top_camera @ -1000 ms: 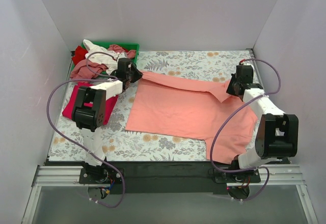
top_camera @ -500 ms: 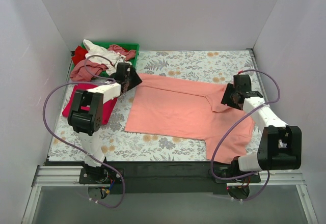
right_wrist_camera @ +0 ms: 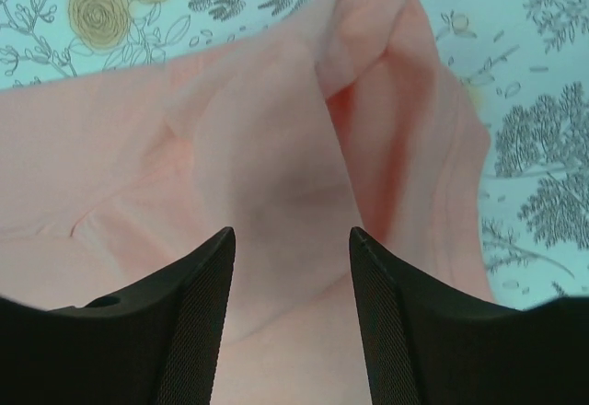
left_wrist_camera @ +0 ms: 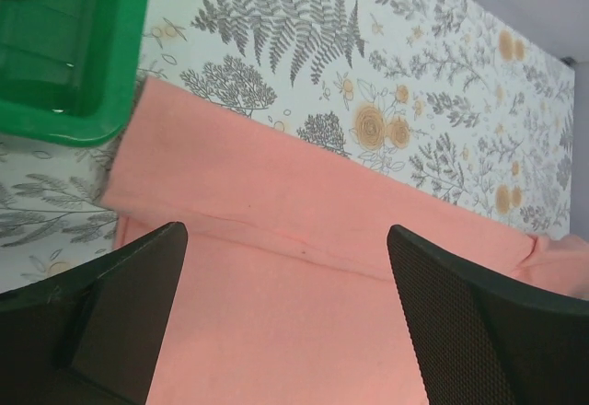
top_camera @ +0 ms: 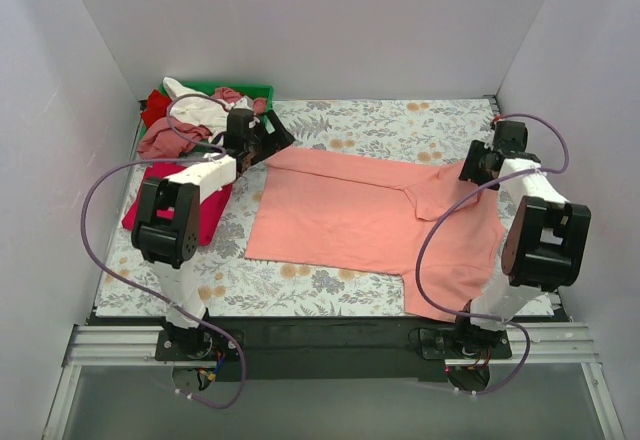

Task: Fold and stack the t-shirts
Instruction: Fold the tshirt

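Note:
A large salmon-pink t-shirt (top_camera: 370, 220) lies spread across the middle of the flowered table, its far edge folded over. My left gripper (top_camera: 276, 141) hovers open over the shirt's far left corner, and the left wrist view shows both fingers (left_wrist_camera: 138, 304) wide apart above flat cloth (left_wrist_camera: 294, 276). By the bunched right sleeve (right_wrist_camera: 368, 110), my right gripper (top_camera: 470, 172) also stands open with nothing between its fingertips (right_wrist_camera: 198, 304). A folded magenta-red t-shirt (top_camera: 138, 205) lies at the left, partly under the left arm.
A green tray (top_camera: 255, 90) at the back left holds a heap of white, dusty-rose and red t-shirts (top_camera: 190, 110), some spilling over its near rim. White walls close in the table on three sides. The tray's corner (left_wrist_camera: 64, 64) sits close to the left gripper.
Both grippers have opened and let go of the salmon-pink shirt's far edge, which now lies flat at the left but bunched at the right. The right one has shifted a little to the right.

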`<state>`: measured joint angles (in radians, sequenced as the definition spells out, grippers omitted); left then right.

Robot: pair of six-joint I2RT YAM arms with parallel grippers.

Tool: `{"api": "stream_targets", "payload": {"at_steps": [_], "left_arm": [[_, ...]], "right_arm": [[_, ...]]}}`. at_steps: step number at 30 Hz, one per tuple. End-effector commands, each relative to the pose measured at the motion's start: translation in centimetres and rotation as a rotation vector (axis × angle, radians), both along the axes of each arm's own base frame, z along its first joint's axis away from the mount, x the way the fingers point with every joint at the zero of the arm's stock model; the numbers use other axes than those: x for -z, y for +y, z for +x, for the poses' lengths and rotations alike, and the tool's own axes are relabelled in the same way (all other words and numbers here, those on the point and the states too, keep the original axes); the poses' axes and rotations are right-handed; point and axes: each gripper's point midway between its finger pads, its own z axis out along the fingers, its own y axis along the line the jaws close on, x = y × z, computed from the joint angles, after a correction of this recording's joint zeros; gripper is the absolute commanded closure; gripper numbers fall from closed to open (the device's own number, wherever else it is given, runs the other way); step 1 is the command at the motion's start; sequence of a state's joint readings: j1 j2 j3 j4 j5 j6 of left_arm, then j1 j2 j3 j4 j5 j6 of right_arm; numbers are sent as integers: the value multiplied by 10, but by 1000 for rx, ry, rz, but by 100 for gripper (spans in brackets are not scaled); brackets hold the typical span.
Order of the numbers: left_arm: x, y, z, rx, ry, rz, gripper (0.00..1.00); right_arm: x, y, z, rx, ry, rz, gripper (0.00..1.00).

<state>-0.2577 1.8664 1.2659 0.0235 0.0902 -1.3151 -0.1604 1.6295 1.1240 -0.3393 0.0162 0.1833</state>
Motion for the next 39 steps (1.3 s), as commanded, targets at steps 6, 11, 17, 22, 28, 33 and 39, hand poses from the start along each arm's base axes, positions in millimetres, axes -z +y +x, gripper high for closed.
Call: {"api": "stream_targets", "payload": {"at_steps": [6, 11, 17, 22, 28, 33, 39], "left_arm": [[40, -24, 17, 86, 45, -13, 8], [56, -21, 17, 74, 78, -2, 7], [69, -13, 12, 41, 107, 23, 7], [72, -11, 8, 34, 116, 24, 6], [74, -7, 4, 20, 121, 35, 6], [72, -4, 3, 12, 116, 49, 5], [73, 1, 4, -9, 112, 67, 5]], "right_arm": [[19, -15, 38, -124, -15, 50, 46], [23, -4, 28, -147, 1, 113, 69], [4, -2, 15, -104, -30, 113, 99], [4, -9, -9, -17, 7, 81, 94], [7, -13, -31, 39, 45, 66, 98], [-7, -8, -31, 62, 15, 95, 99], [-19, -20, -21, 135, 37, 78, 96]]}}
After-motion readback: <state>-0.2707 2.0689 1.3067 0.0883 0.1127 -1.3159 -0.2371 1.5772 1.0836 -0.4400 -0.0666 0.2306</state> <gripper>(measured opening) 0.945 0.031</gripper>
